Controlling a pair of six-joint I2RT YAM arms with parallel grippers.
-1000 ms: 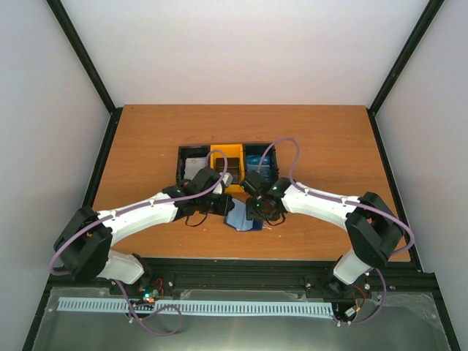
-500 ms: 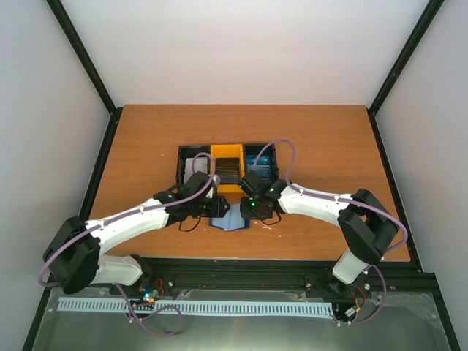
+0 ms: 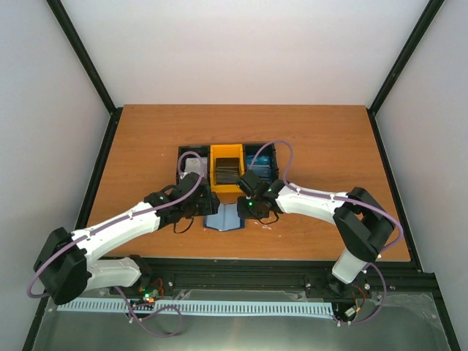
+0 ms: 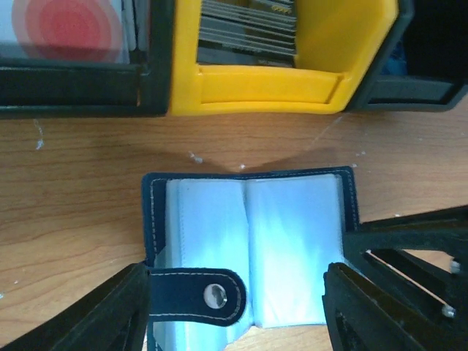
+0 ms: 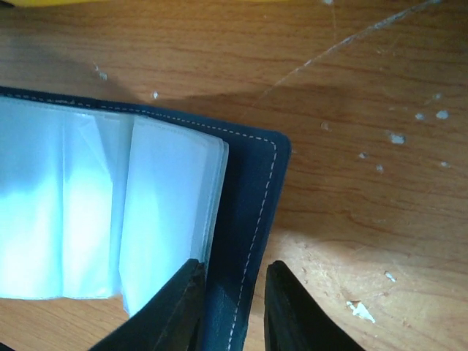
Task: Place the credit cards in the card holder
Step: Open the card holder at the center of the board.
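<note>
The card holder (image 3: pixel 225 219) lies spread open on the table, its pale blue pockets (image 4: pixel 292 234) up and its snap strap (image 4: pixel 197 296) folded across them. My left gripper (image 4: pixel 235 307) hangs open over its near edge, one finger on each side and touching nothing. My right gripper (image 5: pixel 234 292) is part open around the navy right cover (image 5: pixel 252 197), which is lifted slightly off the wood. Credit cards sit in the tray behind it: white ones with a red circle (image 4: pixel 69 29), dark grey ones (image 4: pixel 248 33) and blue ones (image 3: pixel 260 162).
The black-and-yellow three-compartment tray (image 4: pixel 256 88) stands just beyond the holder, its front wall close to the holder's far edge. Bare wooden table (image 3: pixel 329 146) stretches to both sides and behind. Both arms meet at the table's middle front.
My left gripper has opened and drawn back to the left. The card holder has shifted to the left. My right gripper has partly closed around its right cover.
</note>
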